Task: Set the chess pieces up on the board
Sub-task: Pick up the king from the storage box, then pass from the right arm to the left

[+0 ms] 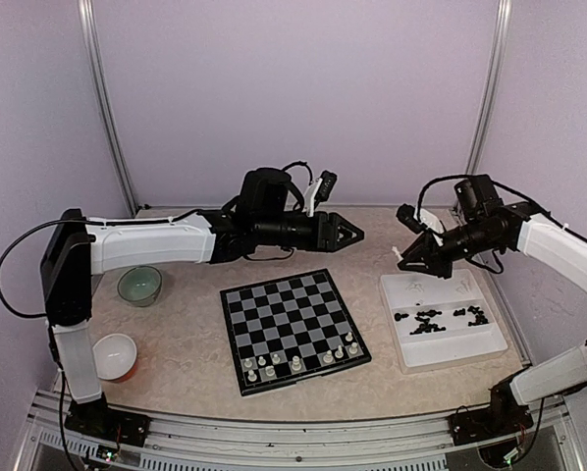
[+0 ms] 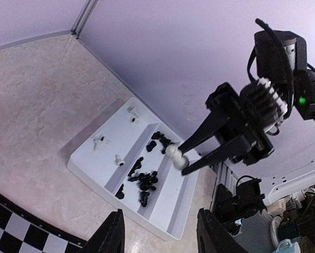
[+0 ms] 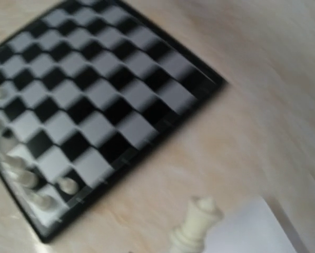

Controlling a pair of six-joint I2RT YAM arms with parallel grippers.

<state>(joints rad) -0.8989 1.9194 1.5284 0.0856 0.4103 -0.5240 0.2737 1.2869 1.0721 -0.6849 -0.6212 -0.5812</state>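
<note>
The board [image 1: 292, 316] lies in the middle of the table, with several cream-white chess pieces [image 1: 298, 361] standing along its near rows. My right gripper [image 1: 402, 259] hangs above the left end of the white tray [image 1: 449, 345], shut on a cream-white piece [image 2: 175, 155]. That held piece [image 3: 195, 225] shows at the bottom of the blurred right wrist view, with the board [image 3: 94, 84] beyond it. My left gripper [image 1: 349, 234] is open and empty, hovering past the board's far right corner. Loose black pieces [image 1: 431, 319] lie in the tray.
A green bowl [image 1: 139, 285] and a white bowl with a red underside [image 1: 115, 355] sit at the table's left. A few white pieces [image 2: 118, 159] lie in the tray's far compartment. Purple walls close the table on three sides.
</note>
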